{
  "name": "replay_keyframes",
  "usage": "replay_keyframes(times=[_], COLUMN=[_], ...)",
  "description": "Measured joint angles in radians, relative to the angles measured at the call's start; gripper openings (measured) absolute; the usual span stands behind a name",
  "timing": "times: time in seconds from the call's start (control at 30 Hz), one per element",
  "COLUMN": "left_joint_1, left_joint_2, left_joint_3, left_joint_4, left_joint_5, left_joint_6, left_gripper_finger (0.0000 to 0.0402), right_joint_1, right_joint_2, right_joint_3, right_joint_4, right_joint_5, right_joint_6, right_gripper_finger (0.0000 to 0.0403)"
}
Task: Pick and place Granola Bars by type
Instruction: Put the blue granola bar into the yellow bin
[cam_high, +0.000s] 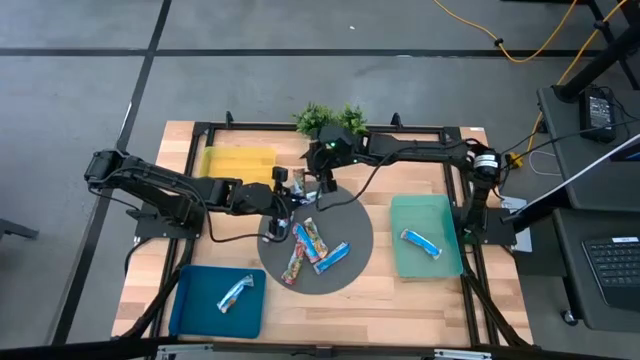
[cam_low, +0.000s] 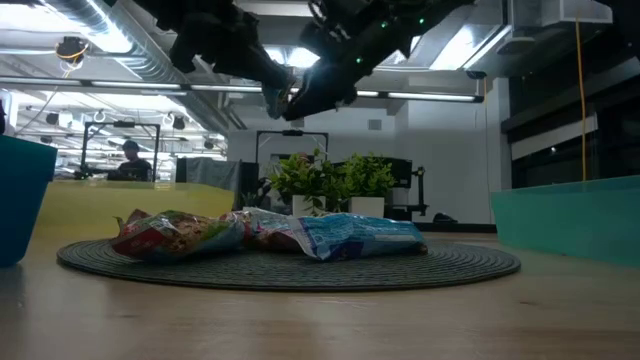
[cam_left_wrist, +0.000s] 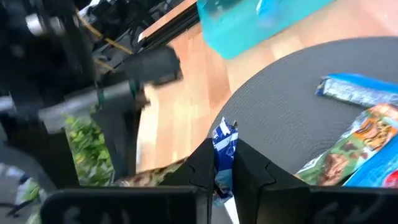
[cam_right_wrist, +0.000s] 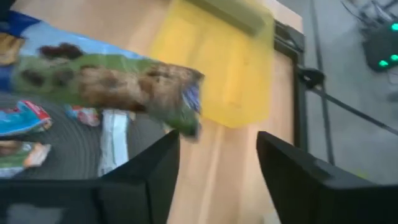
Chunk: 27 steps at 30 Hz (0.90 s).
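Observation:
My left gripper (cam_high: 284, 207) hangs over the far-left rim of the round grey mat (cam_high: 352, 222), shut on a granola bar (cam_left_wrist: 224, 152) with a blue-and-white wrapper end. My right gripper (cam_high: 325, 184) is open close beside it, lifted above the mat's far edge. In the right wrist view a green-brown multicoloured bar (cam_right_wrist: 106, 81) floats ahead of the open right gripper (cam_right_wrist: 217, 180); it looks like the same held bar. Several bars (cam_high: 312, 250) lie on the mat. One bar (cam_high: 235, 292) lies in the blue tray, and a blue one (cam_high: 420, 242) in the green tray. My left gripper (cam_left_wrist: 222, 180) pinches the bar between its two fingers near the crimped blue-and-white end (cam_left_wrist: 225, 134), which sticks out past the fingertips. The bar is lifted clear of the mat. A green-brown stretch of wrapper (cam_left_wrist: 155, 175) shows beside one finger; whether it belongs to this bar I cannot tell.
The yellow tray (cam_high: 238, 165) sits at the table's far left, the blue tray (cam_high: 195, 310) near left and the green tray (cam_high: 445, 265) at right. A small plant (cam_high: 330, 118) stands at the far edge. Bare wood (cam_high: 400, 305) shows near the front.

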<state>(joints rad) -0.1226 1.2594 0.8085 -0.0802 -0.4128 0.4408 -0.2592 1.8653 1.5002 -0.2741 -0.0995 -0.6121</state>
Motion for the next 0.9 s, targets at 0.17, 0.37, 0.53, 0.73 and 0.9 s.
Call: replay_keyframes(times=[0.17, 0.37, 0.53, 0.73, 0.9], left_joint_1=[0.000, -0.001, 0.000, 0.026, 0.087], left_joint_2=[-0.007, -0.041, -0.085, -0.141, -0.166], left_joint_3=[0.000, 0.000, 0.000, 0.000, 0.000], left_joint_4=[-0.037, -0.089, -0.142, -0.271, -0.322], left_joint_5=[-0.089, -0.083, -0.155, -0.231, -0.277], left_joint_6=[-0.001, -0.011, -0.029, -0.096, -0.132], left_gripper_finger=[0.0026, 0.0026, 0.0025, 0.0025, 0.0026], right_joint_1=[0.000, 0.000, 0.002, 0.009, 0.011], right_joint_2=[-0.061, -0.116, -0.158, -0.189, -0.193], right_joint_3=[0.000, 0.000, 0.000, -0.051, -0.166], right_joint_4=[-0.081, -0.202, -0.312, -0.337, -0.247], right_joint_5=[0.066, 0.146, 0.197, 0.196, 0.195], right_joint_6=[0.010, 0.045, 0.110, 0.209, 0.210], right_gripper_finger=[0.0241, 0.0243, 0.0243, 0.0243, 0.0243])
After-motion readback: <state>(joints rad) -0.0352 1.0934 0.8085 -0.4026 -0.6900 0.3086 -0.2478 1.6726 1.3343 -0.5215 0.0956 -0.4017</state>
